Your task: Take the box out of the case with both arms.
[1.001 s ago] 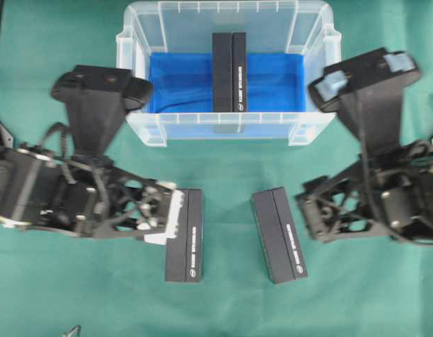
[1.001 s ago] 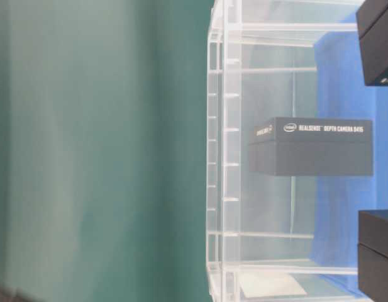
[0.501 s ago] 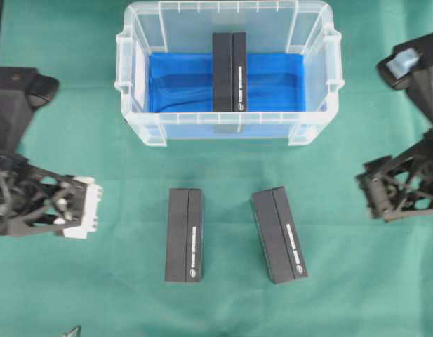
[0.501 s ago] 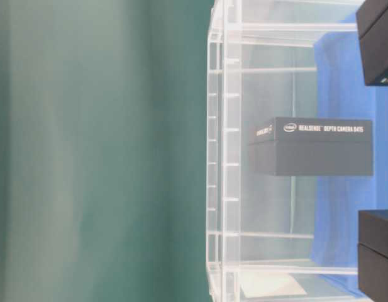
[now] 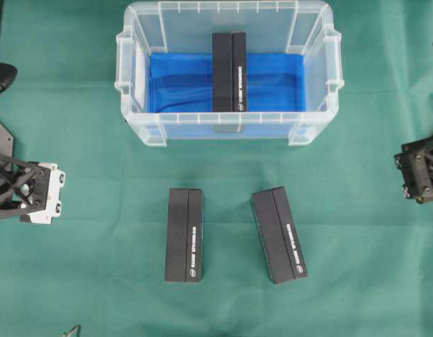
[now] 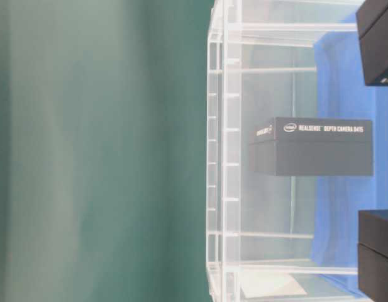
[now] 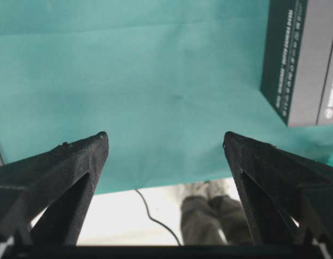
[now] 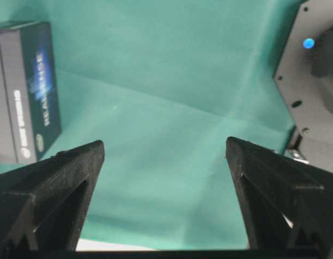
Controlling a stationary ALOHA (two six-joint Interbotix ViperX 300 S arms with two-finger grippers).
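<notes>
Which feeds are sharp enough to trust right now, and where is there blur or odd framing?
Overhead: evenly lit, sharp on the case. Table-level: turned sideways, green backdrop soft, box lettering readable through the clear wall. Both wrist views: fingers dark and close; cloth in focus.

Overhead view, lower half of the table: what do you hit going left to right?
left end effector → straight black box → tilted black box → right end effector

One box [image 5: 229, 71] inside the case [image 5: 331, 70]; two boxes [image 5: 184, 234] side by side before it.
</notes>
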